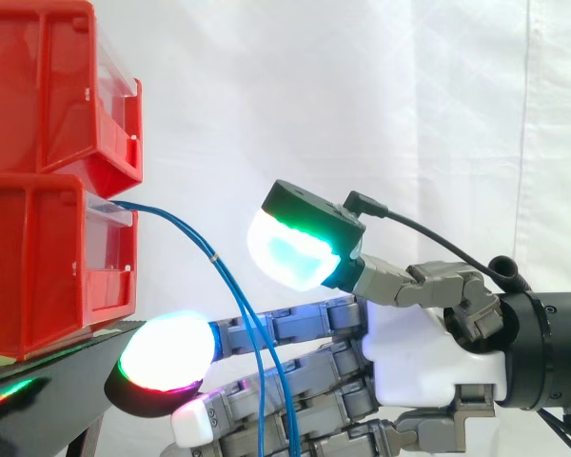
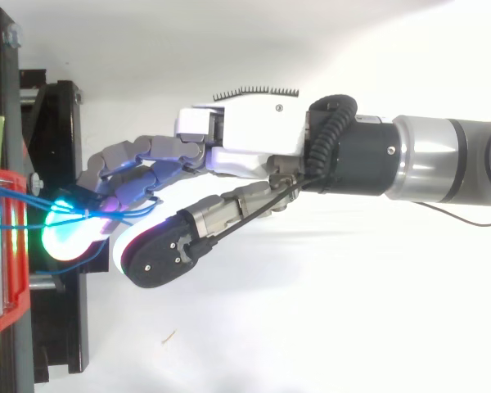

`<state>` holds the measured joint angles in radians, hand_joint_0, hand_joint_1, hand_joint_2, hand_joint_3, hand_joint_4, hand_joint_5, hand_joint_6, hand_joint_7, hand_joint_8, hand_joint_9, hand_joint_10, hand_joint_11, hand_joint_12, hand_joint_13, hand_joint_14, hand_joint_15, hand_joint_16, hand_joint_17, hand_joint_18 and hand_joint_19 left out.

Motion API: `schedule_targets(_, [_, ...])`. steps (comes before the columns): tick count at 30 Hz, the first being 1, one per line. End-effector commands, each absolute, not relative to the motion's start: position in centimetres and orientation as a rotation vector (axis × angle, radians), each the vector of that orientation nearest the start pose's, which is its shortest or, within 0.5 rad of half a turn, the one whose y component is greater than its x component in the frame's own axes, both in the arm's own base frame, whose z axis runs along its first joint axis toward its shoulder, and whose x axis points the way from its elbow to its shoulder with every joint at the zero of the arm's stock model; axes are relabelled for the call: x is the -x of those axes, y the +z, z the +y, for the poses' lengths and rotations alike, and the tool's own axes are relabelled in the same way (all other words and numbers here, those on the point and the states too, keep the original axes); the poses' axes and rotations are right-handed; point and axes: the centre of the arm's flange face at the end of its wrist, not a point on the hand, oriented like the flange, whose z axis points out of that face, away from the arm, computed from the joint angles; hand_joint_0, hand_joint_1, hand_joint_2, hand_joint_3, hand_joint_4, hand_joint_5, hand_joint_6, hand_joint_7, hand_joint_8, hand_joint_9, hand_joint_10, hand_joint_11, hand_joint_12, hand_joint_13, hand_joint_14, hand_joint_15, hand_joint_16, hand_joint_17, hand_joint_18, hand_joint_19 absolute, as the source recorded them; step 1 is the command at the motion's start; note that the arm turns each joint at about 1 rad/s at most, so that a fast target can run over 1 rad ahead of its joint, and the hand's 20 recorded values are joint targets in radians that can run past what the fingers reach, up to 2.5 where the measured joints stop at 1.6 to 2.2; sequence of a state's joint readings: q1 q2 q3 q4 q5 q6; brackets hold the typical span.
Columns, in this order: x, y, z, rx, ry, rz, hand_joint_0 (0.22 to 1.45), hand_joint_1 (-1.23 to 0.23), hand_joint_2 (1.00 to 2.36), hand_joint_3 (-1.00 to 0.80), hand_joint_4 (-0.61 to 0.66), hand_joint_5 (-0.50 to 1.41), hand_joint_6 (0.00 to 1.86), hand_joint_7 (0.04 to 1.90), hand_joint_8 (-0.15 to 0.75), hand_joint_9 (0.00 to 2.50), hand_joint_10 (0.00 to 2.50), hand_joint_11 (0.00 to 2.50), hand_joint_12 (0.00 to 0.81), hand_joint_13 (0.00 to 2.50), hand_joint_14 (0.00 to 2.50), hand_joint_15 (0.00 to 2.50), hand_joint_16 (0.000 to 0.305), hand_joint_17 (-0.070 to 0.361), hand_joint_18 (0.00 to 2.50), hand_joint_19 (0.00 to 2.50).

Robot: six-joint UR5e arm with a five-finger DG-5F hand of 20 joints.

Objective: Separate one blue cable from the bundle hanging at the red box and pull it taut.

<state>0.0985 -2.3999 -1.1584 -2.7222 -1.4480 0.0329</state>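
— Where are the blue cables (image 1: 215, 258)?
— Hanging from the lower red box's (image 1: 38, 267) front edge, down across the hand's (image 1: 428, 352) fingers (image 1: 295, 324).
— And the hand?
— Wide: fingers partly curled, thumb raised well apart.

**White curtain, black stand**

A white curtain (image 1: 428, 105) hangs in soft vertical folds across the far side, evenly and brightly lit. At the left, a glossy black stand (image 1: 57, 400) catches coloured reflections. From above, it sits on a bright white surface (image 2: 327, 336).
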Motion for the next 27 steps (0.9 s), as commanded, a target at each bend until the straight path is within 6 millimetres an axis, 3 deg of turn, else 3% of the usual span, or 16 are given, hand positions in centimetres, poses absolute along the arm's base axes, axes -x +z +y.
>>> schedule_targets(1, [-78.2, 19.3, -7.1, -1.243, 1.234, 1.163, 0.53, -0.57, 1.00, -0.50, 0.15, -0.21, 0.50, 0.78, 0.244, 0.59, 0.01, 0.42, 0.257, 0.37, 0.01, 0.20, 0.032, 0.072, 0.30, 0.29])
schedule_targets(9, [-78.3, 19.5, -7.1, -1.244, 1.259, 1.164, 0.57, -0.66, 1.01, -0.44, 0.15, -0.21, 0.50, 0.80, 0.236, 0.60, 0.02, 0.44, 0.262, 0.38, 0.01, 0.22, 0.032, 0.072, 0.30, 0.30])
schedule_targets(19, [-78.3, 19.5, -7.8, -1.249, 1.271, 1.149, 0.61, -0.65, 1.01, -0.31, 0.16, -0.20, 0.50, 0.82, 0.233, 0.61, 0.02, 0.47, 0.260, 0.40, 0.01, 0.24, 0.032, 0.072, 0.32, 0.33])
schedule_targets(27, [-78.2, 19.5, -8.4, -1.237, 1.290, 1.169, 0.61, -0.65, 1.01, -0.31, 0.16, -0.19, 0.50, 0.87, 0.236, 0.62, 0.02, 0.48, 0.264, 0.42, 0.01, 0.26, 0.032, 0.071, 0.32, 0.34])
